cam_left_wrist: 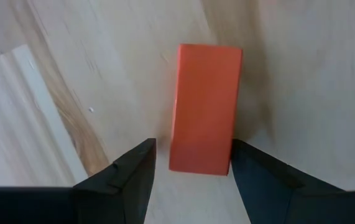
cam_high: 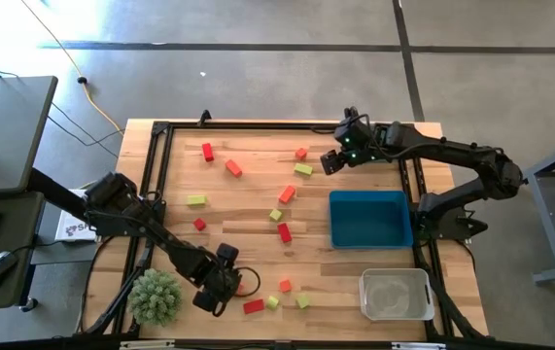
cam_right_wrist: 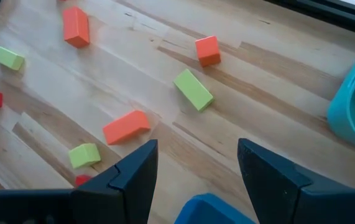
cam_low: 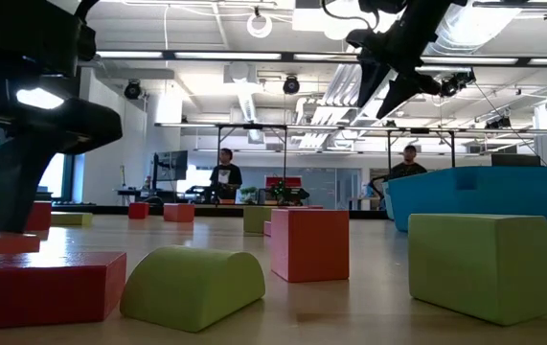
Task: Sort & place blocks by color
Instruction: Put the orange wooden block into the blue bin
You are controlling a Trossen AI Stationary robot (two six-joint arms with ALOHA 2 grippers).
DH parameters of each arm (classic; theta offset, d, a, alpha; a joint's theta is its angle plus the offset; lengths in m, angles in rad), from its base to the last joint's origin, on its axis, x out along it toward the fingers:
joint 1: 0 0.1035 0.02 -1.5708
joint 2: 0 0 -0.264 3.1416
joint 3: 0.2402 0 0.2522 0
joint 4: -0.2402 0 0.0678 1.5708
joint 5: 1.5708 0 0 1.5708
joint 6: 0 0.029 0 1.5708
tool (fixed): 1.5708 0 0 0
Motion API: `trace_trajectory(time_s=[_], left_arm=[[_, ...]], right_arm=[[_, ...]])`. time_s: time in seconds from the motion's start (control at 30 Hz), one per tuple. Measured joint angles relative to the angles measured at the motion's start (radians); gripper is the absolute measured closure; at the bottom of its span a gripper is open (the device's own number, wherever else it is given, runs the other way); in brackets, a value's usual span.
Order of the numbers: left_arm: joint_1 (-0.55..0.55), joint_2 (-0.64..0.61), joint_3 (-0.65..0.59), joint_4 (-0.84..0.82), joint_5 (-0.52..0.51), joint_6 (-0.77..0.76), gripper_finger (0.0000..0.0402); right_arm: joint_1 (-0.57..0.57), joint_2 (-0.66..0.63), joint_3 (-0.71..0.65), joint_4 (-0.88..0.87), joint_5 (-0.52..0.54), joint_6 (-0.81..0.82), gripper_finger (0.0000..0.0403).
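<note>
i count the blocks (cam_high: 285, 193) from the high view: about five red, about five orange and about six yellow-green, scattered over the table (cam_high: 248, 136), though a few are too small to be sure of colour. there are two bins: a blue bin (cam_high: 370, 219) right of the middle and a clear bin (cam_high: 395, 294) nearer the front right corner. one spiky plant ball (cam_high: 155, 296) sits at the front left.

the blocks are small, solid, matte pieces: cubes, short bars, and in the low view one yellow-green piece with a rounded top (cam_low: 193, 285).

my left gripper (cam_high: 221, 288) is low at the front of the table, just right of the plant ball. its fingers are spread, and an orange bar (cam_left_wrist: 204, 117) lies flat on the wood between them; one finger (cam_left_wrist: 258, 177) looks to be at the bar's edge, the other stands apart from it, so nothing is pinched.

my right gripper (cam_high: 332, 161) hangs above the back of the table, beyond the blue bin, fingers spread and empty. past it i see a yellow-green bar (cam_right_wrist: 193, 89), an orange cube (cam_right_wrist: 207, 50) and an orange wedge-like piece (cam_right_wrist: 125, 127).

two people show in the room beyond the table.
</note>
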Motion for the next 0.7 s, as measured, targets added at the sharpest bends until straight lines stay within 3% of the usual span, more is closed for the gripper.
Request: trace_trajectory(time_s=[0.13,0.37,0.7], left_arm=[[0.000,0.006,0.002,0.003,0.001,0.001,0.0223],[0.000,0.005,0.001,0.011,0.000,0.004,0.0304],[0.054,-0.002,0.004,0.022,-0.009,0.031,0.0305]], right_arm=[[0.008,0.000,0.000,-0.005,0.000,0.000,0.0194],[0.008,0.000,0.000,-0.009,0.001,0.000,0.0194],[0.008,0.000,0.000,-0.009,-0.025,-0.016,0.0194]])
